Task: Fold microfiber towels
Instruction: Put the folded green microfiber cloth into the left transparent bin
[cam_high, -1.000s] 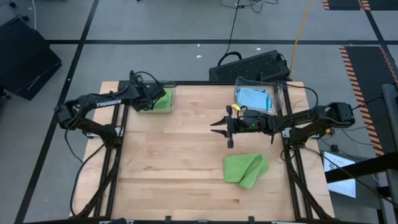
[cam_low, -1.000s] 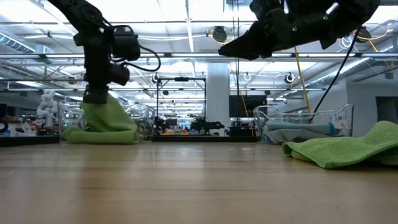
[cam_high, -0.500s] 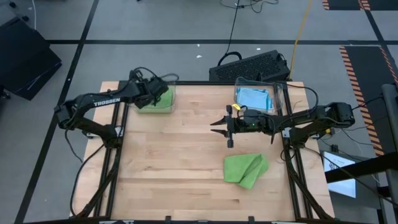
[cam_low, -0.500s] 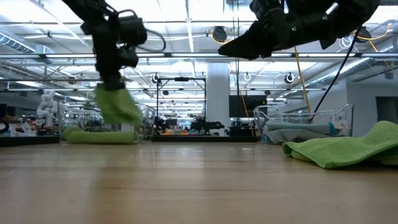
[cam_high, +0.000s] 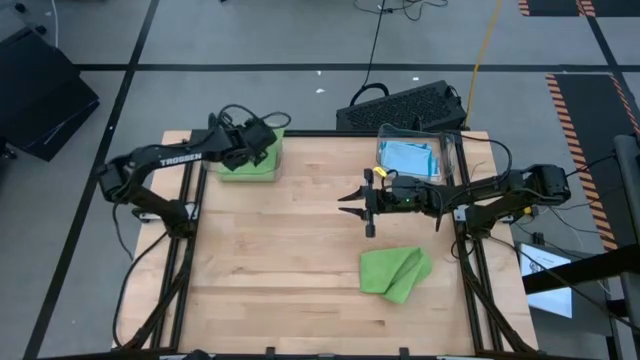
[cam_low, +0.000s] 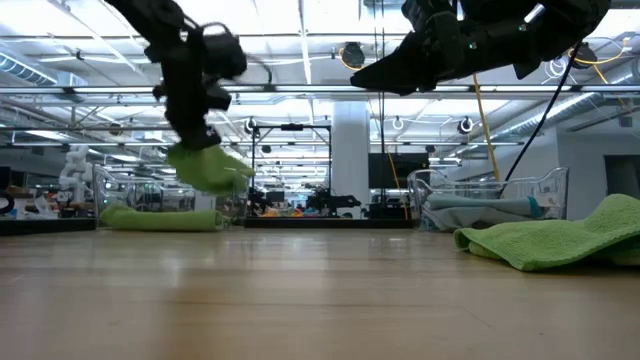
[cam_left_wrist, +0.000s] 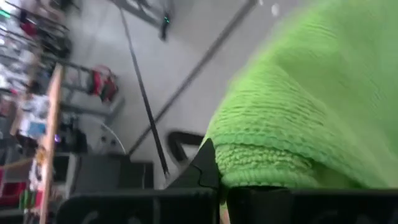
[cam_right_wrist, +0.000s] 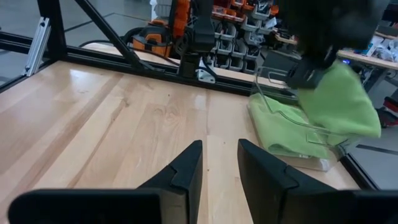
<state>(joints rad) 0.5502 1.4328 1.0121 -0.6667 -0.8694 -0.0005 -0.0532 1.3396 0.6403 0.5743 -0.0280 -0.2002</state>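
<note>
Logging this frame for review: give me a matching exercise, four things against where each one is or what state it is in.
Things:
1. left gripper
2. right gripper
3. loose green towel
4. blue towels

States or places:
A. lying crumpled on the table near the right edge
B. inside the clear bin at the far right
C. shut on a green towel lifted over the far-left corner
D. open, hovering empty over the table's middle

Pairs: 1-C, 2-D, 3-A, 4-B
</note>
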